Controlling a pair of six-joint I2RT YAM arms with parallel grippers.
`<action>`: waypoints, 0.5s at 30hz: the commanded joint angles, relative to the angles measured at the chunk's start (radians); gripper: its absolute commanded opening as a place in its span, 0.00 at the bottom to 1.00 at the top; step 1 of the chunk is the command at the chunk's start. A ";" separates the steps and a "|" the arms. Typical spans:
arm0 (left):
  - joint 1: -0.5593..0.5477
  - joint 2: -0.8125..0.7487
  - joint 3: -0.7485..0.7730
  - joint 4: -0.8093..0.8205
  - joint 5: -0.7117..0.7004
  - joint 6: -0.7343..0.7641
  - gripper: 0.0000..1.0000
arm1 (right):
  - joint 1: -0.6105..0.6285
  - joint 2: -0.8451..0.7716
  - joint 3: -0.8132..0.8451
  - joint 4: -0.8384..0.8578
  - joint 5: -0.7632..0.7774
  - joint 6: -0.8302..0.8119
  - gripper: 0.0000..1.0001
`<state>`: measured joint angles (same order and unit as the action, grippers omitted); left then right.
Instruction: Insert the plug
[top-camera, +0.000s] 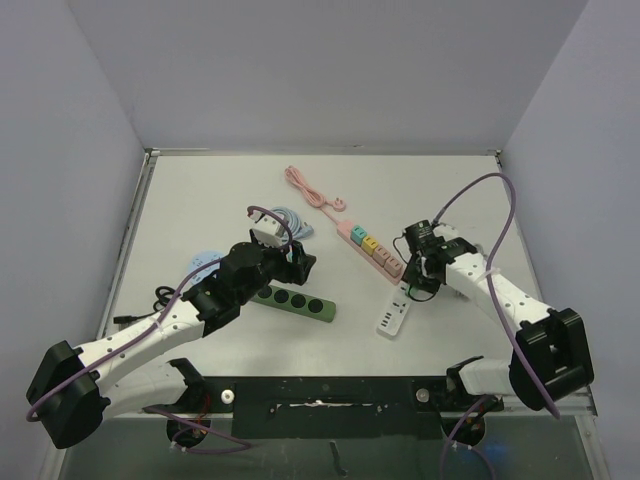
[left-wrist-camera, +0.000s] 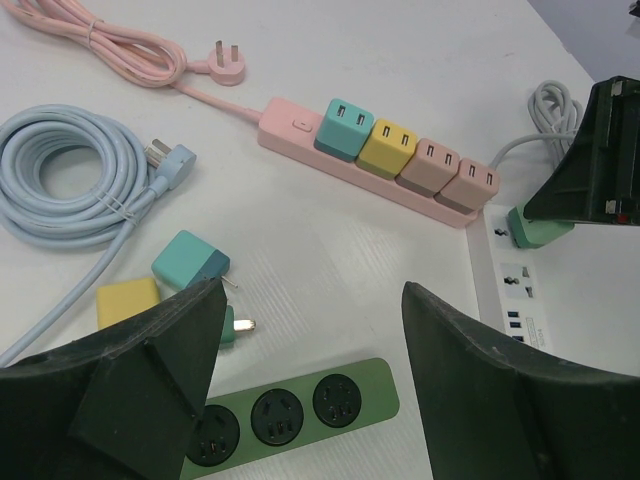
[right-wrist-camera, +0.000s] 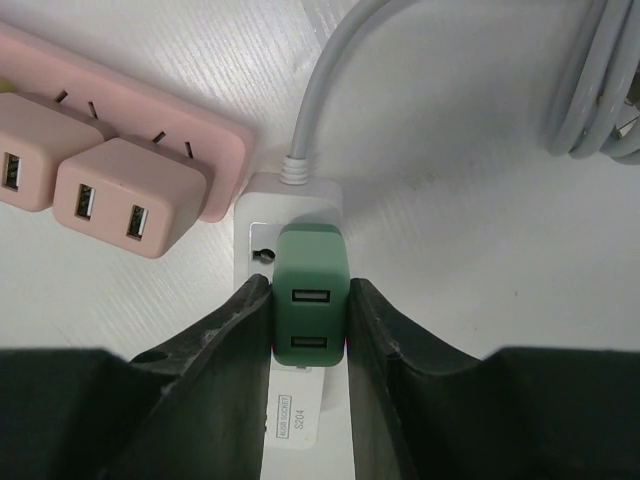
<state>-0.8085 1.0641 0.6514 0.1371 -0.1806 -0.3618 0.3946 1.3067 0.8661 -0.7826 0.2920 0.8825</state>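
Observation:
A green two-port USB plug (right-wrist-camera: 312, 290) stands on the white power strip (right-wrist-camera: 290, 195), at the end where its grey cord comes out. My right gripper (right-wrist-camera: 310, 288) is shut on the plug, one finger on each side. The prongs are hidden, so how deep it sits cannot be told. The left wrist view shows the same plug (left-wrist-camera: 535, 228) on the white strip (left-wrist-camera: 560, 290). My left gripper (left-wrist-camera: 312, 300) is open and holds nothing, hovering over a green power strip (left-wrist-camera: 300, 410) with round black sockets. From above, the right gripper (top-camera: 418, 275) is over the white strip (top-camera: 392, 318) and the left gripper (top-camera: 290, 262) is mid-table.
A pink power strip (left-wrist-camera: 290, 125) carrying several coloured adapters lies just beyond the white strip. Its pink cable (left-wrist-camera: 120, 45) is at the back. A coiled blue cable (left-wrist-camera: 60, 180), a teal adapter (left-wrist-camera: 190, 262) and a yellow adapter (left-wrist-camera: 127, 300) lie behind the green strip.

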 joint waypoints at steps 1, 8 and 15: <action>0.006 -0.024 0.011 0.028 -0.014 0.007 0.70 | 0.020 0.039 -0.003 -0.025 0.100 0.031 0.00; 0.008 -0.027 0.010 0.026 -0.020 0.007 0.70 | 0.036 0.099 -0.050 0.048 0.097 0.071 0.00; 0.008 -0.032 0.010 0.024 -0.027 0.003 0.70 | 0.039 0.183 -0.118 0.152 0.015 0.080 0.00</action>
<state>-0.8082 1.0637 0.6510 0.1368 -0.1886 -0.3618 0.4332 1.3735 0.8539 -0.7300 0.3996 0.9241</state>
